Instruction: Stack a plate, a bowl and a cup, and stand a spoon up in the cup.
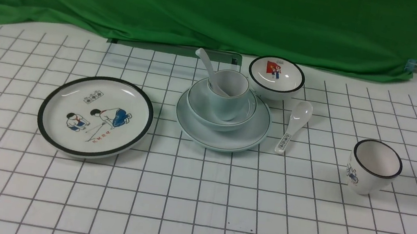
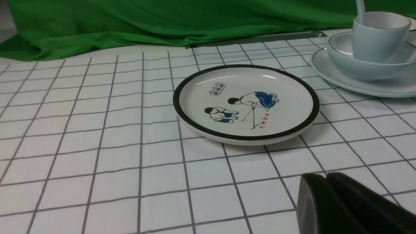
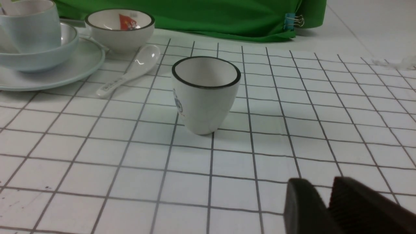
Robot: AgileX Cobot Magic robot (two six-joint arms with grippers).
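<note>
Left gripper [image 2: 326, 177] sits low over the grid cloth, jaws pressed together and empty. Right gripper [image 3: 328, 191] is slightly parted with a narrow gap, holding nothing. Beyond them, the pale plate [image 1: 220, 135] carries the bowl [image 1: 220, 112], the cup [image 1: 229, 95] stands in the bowl, and the spoon [image 1: 207, 67] leans inside the cup. The cartoon plate [image 1: 95, 116] lies left of that stack.

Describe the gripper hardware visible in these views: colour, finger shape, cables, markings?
Only finger ends show. The left gripper has matte black, blocky fingers with rounded tips. The right gripper matches. No cables, labels or markings visible. Arm bodies are out of frame.
</note>
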